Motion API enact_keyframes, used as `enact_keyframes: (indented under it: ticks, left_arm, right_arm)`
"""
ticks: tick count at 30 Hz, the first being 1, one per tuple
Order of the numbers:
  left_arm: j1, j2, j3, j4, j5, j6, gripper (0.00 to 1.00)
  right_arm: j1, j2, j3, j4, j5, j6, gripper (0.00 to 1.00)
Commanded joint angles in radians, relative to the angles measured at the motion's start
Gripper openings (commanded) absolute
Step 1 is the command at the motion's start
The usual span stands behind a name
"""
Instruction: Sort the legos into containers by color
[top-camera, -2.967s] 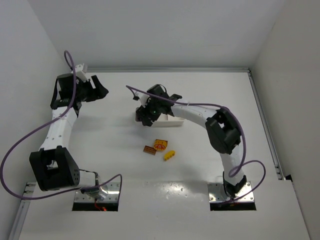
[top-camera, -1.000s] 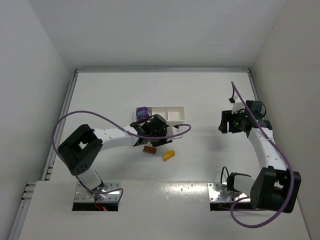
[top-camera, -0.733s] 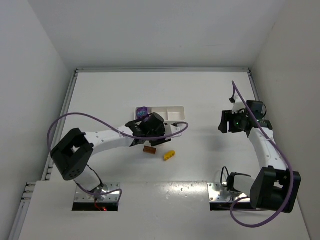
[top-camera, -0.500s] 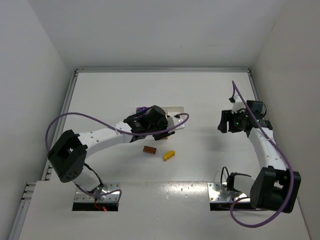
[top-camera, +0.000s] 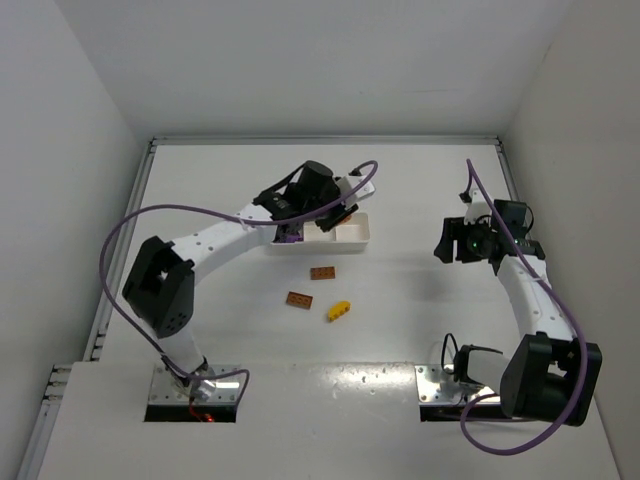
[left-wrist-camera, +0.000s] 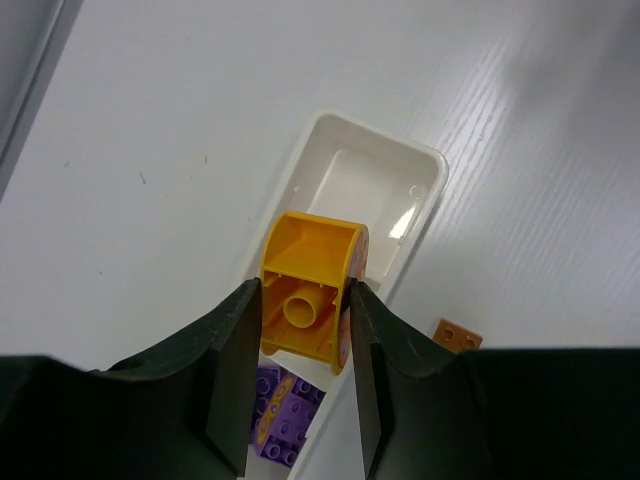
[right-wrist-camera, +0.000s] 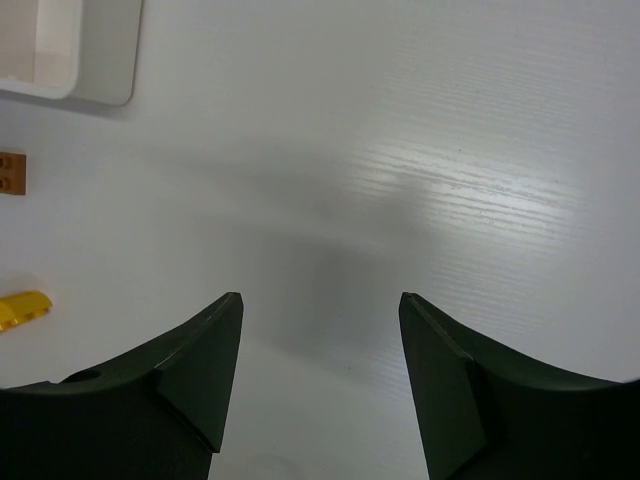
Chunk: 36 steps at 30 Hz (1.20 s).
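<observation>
1. The left gripper (left-wrist-camera: 304, 290) is closed on an orange-yellow lego brick (left-wrist-camera: 305, 325), with one finger pressed against each of its sides. The brick's hollow underside, with a round tube inside it, faces the wrist camera.
2. The held brick hangs above the white tray (top-camera: 362, 241), over the middle of its three compartments, and hides most of that compartment from the wrist view.
3. Several purple lego bricks (left-wrist-camera: 280, 425) lie in a heap in one end compartment of the tray. In the overhead view this is the tray's left end.
4. The compartment at the tray's other end shows its white floor in the left wrist view.
5. A brown lego brick (top-camera: 322, 273) lies flat on the table (top-camera: 420, 180), near the long side of the tray that faces the arm bases and not touching the tray.
6. A second brown lego brick (top-camera: 299, 299) lies on that same side, farther from the tray.
7. A yellow lego brick (top-camera: 339, 310) lies near the second brown one, also on the far side of the first from the tray. All three loose bricks are apart from one another.
8. The right gripper (right-wrist-camera: 320, 305) is open, its fingers spread wide above the table, well to the right of the tray. In its wrist view only a corner of the tray shows, at the upper left edge.
</observation>
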Motion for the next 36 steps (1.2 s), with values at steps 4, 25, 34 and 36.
enact_keyframes:
  ticks: [4, 25, 34, 36]
  left_arm:
    - [0.038, 0.091, 0.065, 0.007, -0.001, -0.025, 0.14]
    - [0.151, 0.254, 0.066, 0.016, -0.001, -0.016, 0.44]
    - [0.151, 0.202, 0.076, 0.025, 0.008, -0.069, 0.63]
    - [0.151, 0.182, 0.085, 0.025, 0.008, -0.103, 0.63]
  right_arm:
    - [-0.006, -0.009, 0.01, 0.037, -0.017, 0.018, 0.65]
    - [-0.006, 0.009, 0.01, 0.037, -0.026, 0.009, 0.65]
    - [0.017, 0.0, 0.01, -0.003, -0.175, -0.084, 0.67]
    - [0.017, 0.0, 0.01, -0.036, -0.207, -0.126, 0.69]
